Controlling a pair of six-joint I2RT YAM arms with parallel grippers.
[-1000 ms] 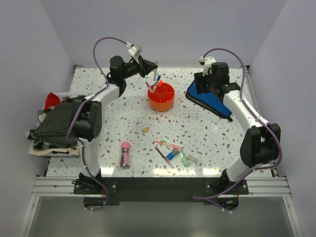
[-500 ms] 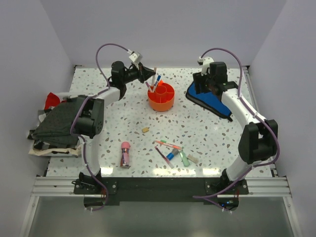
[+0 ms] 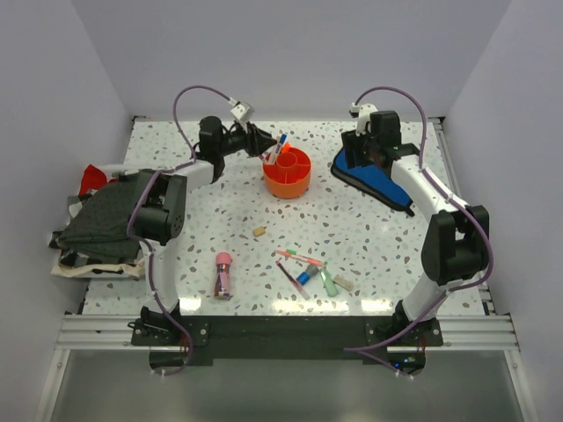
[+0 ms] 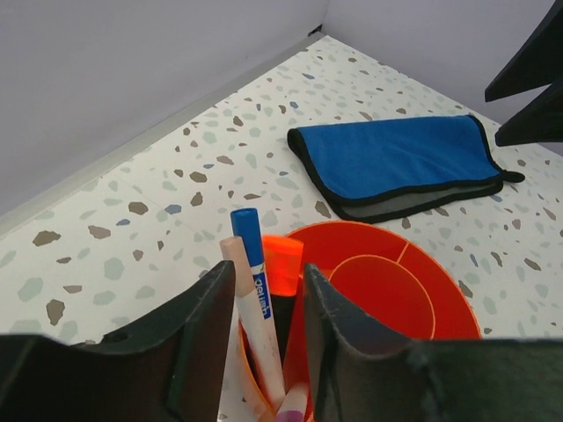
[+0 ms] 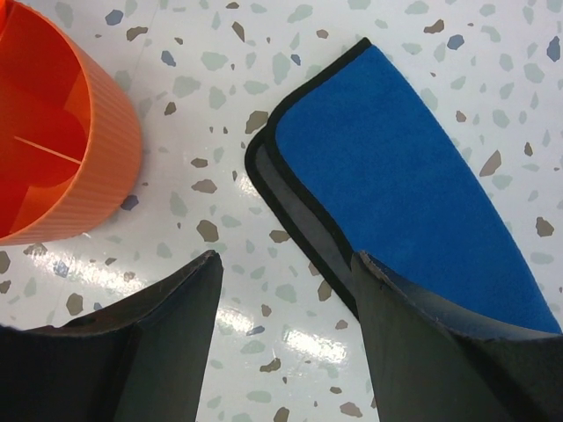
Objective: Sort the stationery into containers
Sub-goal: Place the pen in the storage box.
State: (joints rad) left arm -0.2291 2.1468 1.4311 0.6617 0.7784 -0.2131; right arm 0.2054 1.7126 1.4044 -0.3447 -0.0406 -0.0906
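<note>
The orange caddy stands at the back middle of the table. Its left ring compartment holds a blue-capped pen, a beige pen and an orange marker, all upright. My left gripper is at the caddy's left rim. Its fingers are open on either side of these pens in the left wrist view, and no finger visibly clamps one. My right gripper is open and empty above the table, between the caddy and a blue cloth. Loose pens, a beige eraser and a pink-capped glue tube lie near the front.
The folded blue cloth lies at the back right. A pile of dark and red fabric sits at the left edge. A green marker and a second eraser lie by the pens. White walls enclose the table.
My left gripper has come down and back toward the caddy's left rim. The pen it held upright above the caddy now stands in the left compartment. The right gripper came down slightly.
</note>
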